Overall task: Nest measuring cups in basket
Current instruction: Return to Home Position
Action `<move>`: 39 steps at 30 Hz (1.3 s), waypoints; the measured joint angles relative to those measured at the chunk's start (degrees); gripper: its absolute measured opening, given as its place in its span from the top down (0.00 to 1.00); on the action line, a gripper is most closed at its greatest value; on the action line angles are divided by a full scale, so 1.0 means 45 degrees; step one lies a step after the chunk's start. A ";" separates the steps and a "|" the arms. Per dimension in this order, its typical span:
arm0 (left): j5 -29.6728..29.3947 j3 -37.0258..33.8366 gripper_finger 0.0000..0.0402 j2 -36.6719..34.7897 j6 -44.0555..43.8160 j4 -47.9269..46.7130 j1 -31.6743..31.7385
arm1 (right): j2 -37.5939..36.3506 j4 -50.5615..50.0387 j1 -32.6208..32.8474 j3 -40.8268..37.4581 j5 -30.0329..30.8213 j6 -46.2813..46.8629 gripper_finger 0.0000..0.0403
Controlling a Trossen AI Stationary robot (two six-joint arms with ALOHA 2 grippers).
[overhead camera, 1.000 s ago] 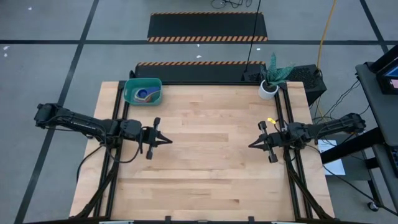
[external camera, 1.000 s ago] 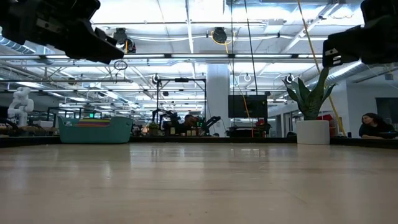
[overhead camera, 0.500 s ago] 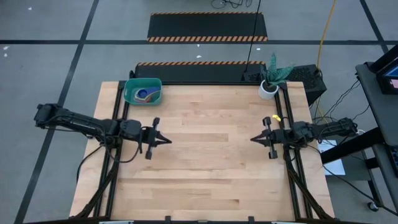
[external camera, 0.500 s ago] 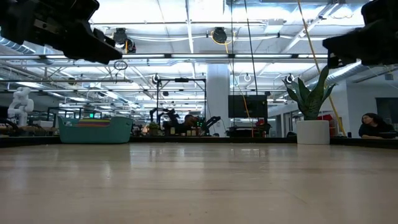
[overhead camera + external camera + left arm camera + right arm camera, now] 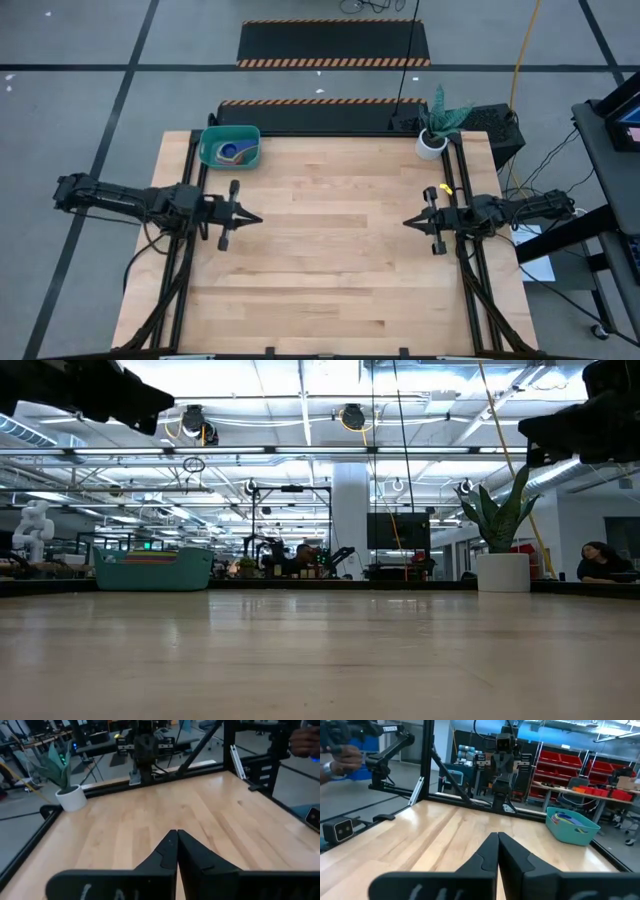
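High view, table [image 5: 330,290]: the wooden top lay between the two arms, and both grippers hung above it, so I judged a scrape on the wood unlikely.
Basket [image 5: 210,148]: the teal tub sat at the table's far left corner, near the left arm but apart from it. A wide swing of that arm could, I judged, have nudged it toward the edge.
Left gripper [image 5: 258,216]: it hovered over the left part of the table, pointing toward the middle. Its jaws were pressed together to a point, holding nothing and touching nothing.
Right gripper [image 5: 405,223]: it hovered near the right edge, well apart from the basket. Its jaws were likewise pressed together and empty.
Plant pot [image 5: 431,145]: the white pot stood at the far right corner. A careless sweep of the right arm might have clipped it.
Measuring cups [image 5: 232,152]: they lay inside the basket, blue and orange showing. Whether all seven were nested could not be told, and a knock to the tub might have unseated them.
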 joint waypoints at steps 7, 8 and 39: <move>-0.0012 0.0000 0.96 -0.0479 -0.0456 -0.0427 0.0000 | 0.0005 -0.0018 -0.0008 -0.0017 0.0410 -0.0213 1.00; -0.0012 0.0000 0.96 -0.0479 -0.0478 -0.0422 0.0000 | 0.0005 0.0009 -0.0015 -0.0017 0.0623 -0.0259 1.00; -0.0016 -0.1101 0.99 -0.0451 0.0092 0.2137 0.0000 | 0.0010 0.0112 -0.2414 -0.0032 -0.1732 -0.0239 1.00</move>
